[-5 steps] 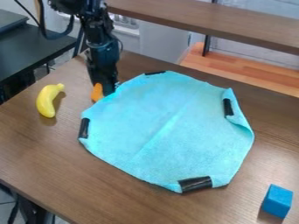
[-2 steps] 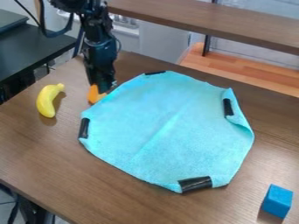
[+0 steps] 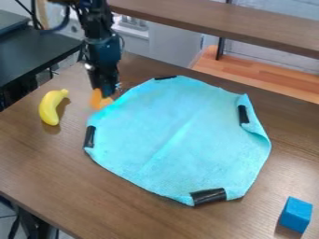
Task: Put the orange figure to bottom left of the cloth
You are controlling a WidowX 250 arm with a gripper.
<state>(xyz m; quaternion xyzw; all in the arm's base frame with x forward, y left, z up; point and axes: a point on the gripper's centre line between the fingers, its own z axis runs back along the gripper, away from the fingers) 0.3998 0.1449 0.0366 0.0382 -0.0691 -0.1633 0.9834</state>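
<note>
The orange figure [image 3: 98, 99] is located at the far-left edge of the turquoise cloth [image 3: 181, 130], directly below the gripper [image 3: 107, 93]. Contact between figure and cloth cannot be confirmed. The gripper points downward and partly covers the figure's right side. Whether it is spread, pressed together or pinching the figure cannot be determined. The black robot arm [image 3: 103, 51] enters from the upper left, above the far side of the wooden table [image 3: 44, 163].

The cloth lies spread on the table, with a diagonal crease across its middle. Black strips are fitted at four places on its border: far [image 3: 164, 77], left [image 3: 89, 136], near [image 3: 209, 196] and right [image 3: 243, 114]. The right border is folded inward beside its strip.

The yellow banana [image 3: 50, 107] lies left of the figure, apart from the cloth, stem end toward the far side. The blue block [image 3: 295, 214] stands at the near right, apart from the cloth. A black table [image 3: 31, 51] is positioned beyond the wooden table at the far left; a brown wooden shelf [image 3: 218, 23] spans the far right.
</note>
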